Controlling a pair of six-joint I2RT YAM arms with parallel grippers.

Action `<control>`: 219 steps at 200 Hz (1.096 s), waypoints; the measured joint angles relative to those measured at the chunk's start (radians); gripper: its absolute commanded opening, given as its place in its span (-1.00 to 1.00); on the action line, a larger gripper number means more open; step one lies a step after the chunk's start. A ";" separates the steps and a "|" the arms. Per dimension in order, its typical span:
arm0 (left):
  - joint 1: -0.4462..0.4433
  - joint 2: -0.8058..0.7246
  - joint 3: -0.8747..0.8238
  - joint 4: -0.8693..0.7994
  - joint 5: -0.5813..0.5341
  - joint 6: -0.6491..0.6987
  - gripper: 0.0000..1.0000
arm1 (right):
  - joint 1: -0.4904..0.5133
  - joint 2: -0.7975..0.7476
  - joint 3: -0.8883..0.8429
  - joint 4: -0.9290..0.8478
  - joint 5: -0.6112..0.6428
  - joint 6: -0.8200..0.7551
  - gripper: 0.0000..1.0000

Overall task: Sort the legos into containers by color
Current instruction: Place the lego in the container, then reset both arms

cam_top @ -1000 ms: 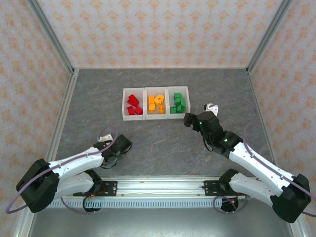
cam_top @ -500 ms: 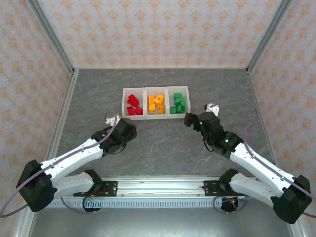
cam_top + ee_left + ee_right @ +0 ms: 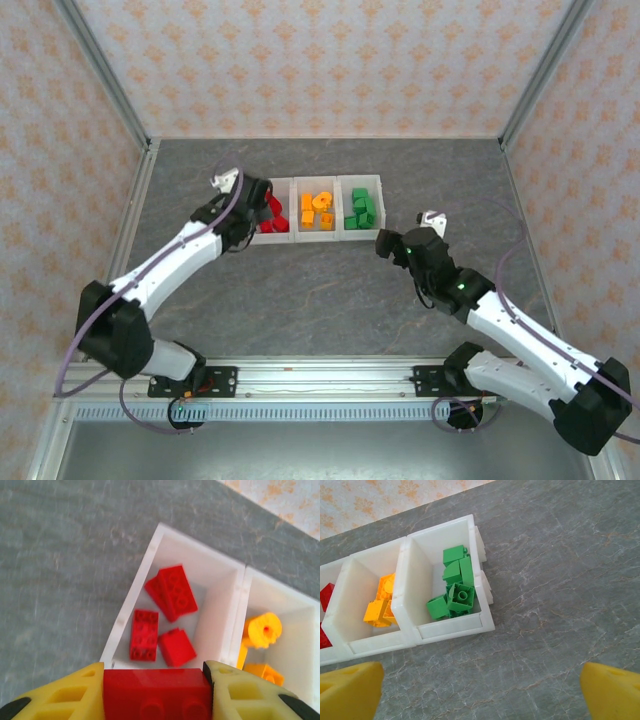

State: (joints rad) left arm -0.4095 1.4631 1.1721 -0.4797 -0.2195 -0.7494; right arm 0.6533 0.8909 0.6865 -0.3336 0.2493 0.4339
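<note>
Above the counter (image 3: 330, 300), the left arm's jaws hang over the red bin (image 3: 270, 238). At wrist level they clench a red brick (image 3: 155, 692), likely light, rigid and slick, best pinched on its flat sides. The right arm's jaws gape empty near the green bin (image 3: 452, 625).

Peach floral-print walls (image 3: 330, 60), grey marbled tabletop (image 3: 330, 300), alu corner posts (image 3: 108, 75), even light

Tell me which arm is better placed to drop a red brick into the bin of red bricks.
Left: the left gripper holds a red plastic brick at the rim of the white translucent bin of red bricks. The right gripper is open and empty, nearer the green bricks.
</note>
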 measured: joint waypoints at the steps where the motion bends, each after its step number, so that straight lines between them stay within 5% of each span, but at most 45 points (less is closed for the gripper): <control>1: 0.001 0.003 0.003 0.000 0.000 0.003 -1.00 | 0.000 -0.001 0.000 0.000 0.001 0.000 1.00; 67: 0.037 0.269 0.168 -0.006 0.066 0.106 -0.90 | 0.000 -0.051 0.000 -0.045 0.044 -0.004 1.00; 118: 0.037 0.319 0.174 -0.009 0.105 0.121 0.06 | 0.000 -0.051 0.000 -0.049 0.045 -0.017 1.00; 219: 0.037 0.062 0.146 -0.001 0.060 0.129 0.80 | 0.000 -0.045 0.004 -0.071 0.045 -0.018 1.00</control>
State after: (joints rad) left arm -0.3721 1.5253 1.3182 -0.4805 -0.1600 -0.6209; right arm 0.6533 0.8463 0.6903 -0.4049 0.2943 0.4160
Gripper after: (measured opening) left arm 0.864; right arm 0.999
